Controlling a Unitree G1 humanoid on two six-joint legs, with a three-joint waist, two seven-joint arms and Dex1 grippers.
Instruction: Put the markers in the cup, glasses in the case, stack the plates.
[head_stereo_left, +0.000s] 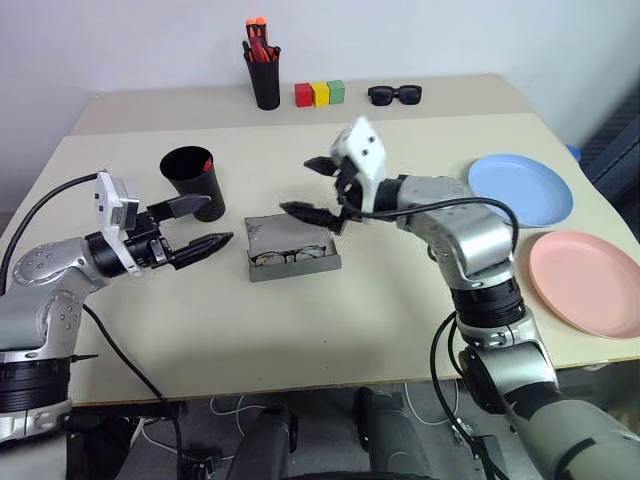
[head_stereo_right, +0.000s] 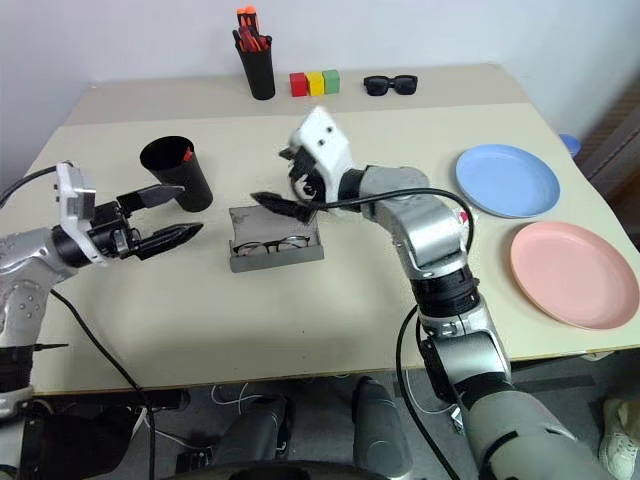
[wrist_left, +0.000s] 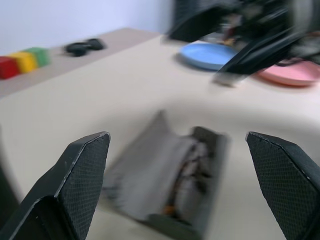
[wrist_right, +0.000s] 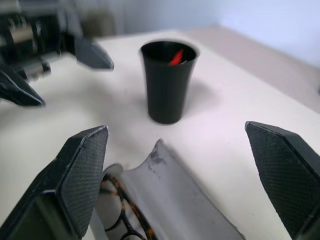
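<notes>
The black cup (head_stereo_left: 192, 182) stands at the left middle of the table, with a red marker (wrist_right: 176, 57) tip showing inside its rim. The grey case (head_stereo_left: 292, 250) lies open in the middle, and the tortoiseshell glasses (head_stereo_left: 289, 257) rest inside it. My left gripper (head_stereo_left: 220, 217) is open and level between the cup and the case, holding nothing. Above the case's far edge my right gripper (head_stereo_left: 294, 186) hovers open and empty. The light blue plate (head_stereo_left: 521, 189) and the pink plate (head_stereo_left: 586, 281) lie one behind the other on the right, apart from each other.
A narrow black pen holder (head_stereo_left: 265, 78) with red-orange pens stands at the back. Beside it are red, yellow and green blocks (head_stereo_left: 319, 94) and black sunglasses (head_stereo_left: 394, 95). The table's front edge (head_stereo_left: 300, 385) runs well in front of the case.
</notes>
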